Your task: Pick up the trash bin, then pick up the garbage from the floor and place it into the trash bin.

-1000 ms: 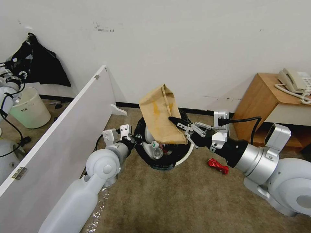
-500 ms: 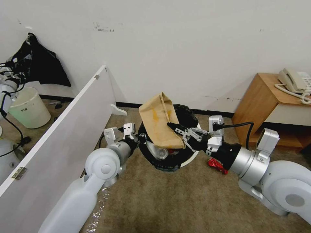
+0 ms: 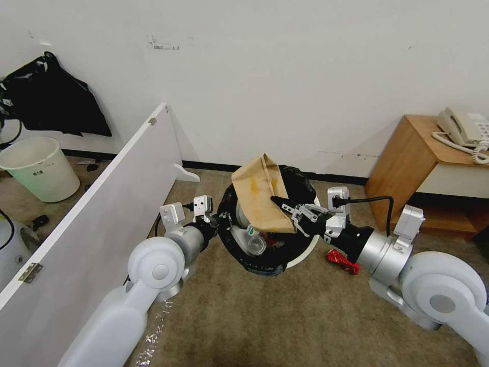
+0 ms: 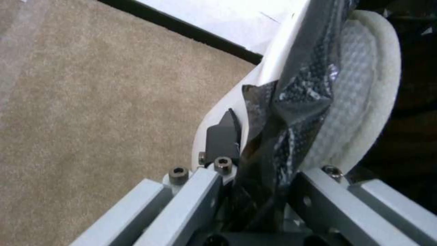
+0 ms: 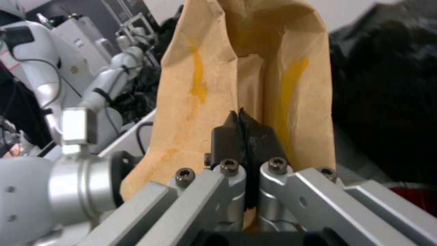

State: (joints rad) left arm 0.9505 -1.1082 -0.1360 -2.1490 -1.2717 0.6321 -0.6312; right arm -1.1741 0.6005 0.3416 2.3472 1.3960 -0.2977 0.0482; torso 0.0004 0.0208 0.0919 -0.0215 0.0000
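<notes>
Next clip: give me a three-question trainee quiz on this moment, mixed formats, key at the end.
1. True or false: the right gripper has let go of the tan paper bag.
2. Multiple choice: what is the left gripper clamped on? A) a slipper B) the trash bin rim with its black liner C) the white partition board
3. Short answer: which piece of garbage lies on the carpet by the right arm?

Key
1. False: its jaws are shut on the bag, which stands over the bin's mouth.
2. B
3. The crushed red wrapper.
</notes>
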